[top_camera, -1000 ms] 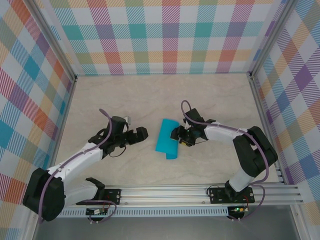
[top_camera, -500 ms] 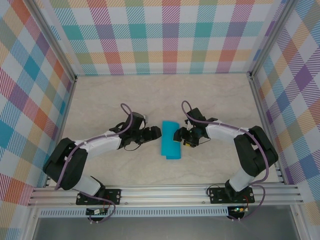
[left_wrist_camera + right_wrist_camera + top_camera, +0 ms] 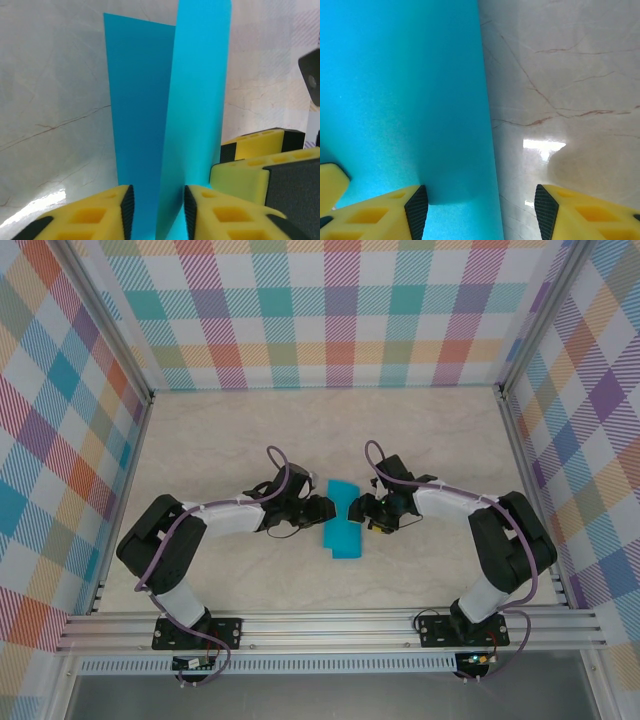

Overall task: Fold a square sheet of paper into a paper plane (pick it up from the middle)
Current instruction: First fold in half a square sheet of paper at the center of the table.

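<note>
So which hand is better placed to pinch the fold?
The left hand: it straddles the paper at its raised fold, jaws narrow. The right hand sits wide over a flat edge.

I see bright, even overhead light with soft shadows from above, small white glare patches on the desk [image 3: 570, 75] in both wrist views, and a nearest foreground that is perhaps slightly soft.
</note>
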You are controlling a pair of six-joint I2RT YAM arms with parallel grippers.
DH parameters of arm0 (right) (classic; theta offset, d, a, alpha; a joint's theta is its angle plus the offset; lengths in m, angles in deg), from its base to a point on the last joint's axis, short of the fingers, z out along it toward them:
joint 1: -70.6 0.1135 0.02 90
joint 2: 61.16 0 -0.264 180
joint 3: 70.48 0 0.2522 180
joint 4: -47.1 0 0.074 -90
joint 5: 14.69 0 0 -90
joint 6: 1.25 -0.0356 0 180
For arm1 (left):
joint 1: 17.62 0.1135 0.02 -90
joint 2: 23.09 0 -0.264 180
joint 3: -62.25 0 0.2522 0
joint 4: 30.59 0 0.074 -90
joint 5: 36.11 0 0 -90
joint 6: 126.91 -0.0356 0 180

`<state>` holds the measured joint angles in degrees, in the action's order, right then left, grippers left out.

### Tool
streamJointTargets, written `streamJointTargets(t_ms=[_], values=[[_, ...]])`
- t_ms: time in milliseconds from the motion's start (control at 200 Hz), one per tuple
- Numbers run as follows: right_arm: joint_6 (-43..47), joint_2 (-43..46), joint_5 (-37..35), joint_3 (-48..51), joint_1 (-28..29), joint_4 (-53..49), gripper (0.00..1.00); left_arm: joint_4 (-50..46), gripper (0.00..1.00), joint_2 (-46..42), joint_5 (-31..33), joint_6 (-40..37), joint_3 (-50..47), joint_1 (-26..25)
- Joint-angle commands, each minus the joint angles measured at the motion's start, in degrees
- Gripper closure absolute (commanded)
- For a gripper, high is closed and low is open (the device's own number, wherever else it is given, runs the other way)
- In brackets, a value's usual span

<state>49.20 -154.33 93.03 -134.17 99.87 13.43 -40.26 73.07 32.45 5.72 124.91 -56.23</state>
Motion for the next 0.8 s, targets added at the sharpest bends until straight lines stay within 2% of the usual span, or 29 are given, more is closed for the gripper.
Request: streamJointTargets(t_ms=[0, 170, 335, 600, 800], values=[[1.4, 1.3, 1.3, 0.6, -0.5, -0.8, 0.39, 1.3, 0.73, -0.4, -0.3, -0.1, 0.8, -0.7], [1.2, 2.2, 2.5, 1.1, -1.1, -0.2, 0.38, 1.0, 0.87, -0.8, 0.6, -0.7, 0.5, -0.8], [1.8, 3.2, 4.4, 0.9, -2.1, -0.3, 0.37, 0.9, 0.94, -0.4, 0.4, -1.3, 1.0, -0.9], [2.6, 1.5, 11.1, -0.2, -3.0, 1.5, 0.32, 2.6, 0.94, 0.8, -0.9, -1.4, 2.0, -1.4], [3.4, -0.7, 7.6, -2.0, -3.0, -0.6, 0.3, 4.4, 0.93, 2.7, -2.3, -0.6, 3.2, -1.9]])
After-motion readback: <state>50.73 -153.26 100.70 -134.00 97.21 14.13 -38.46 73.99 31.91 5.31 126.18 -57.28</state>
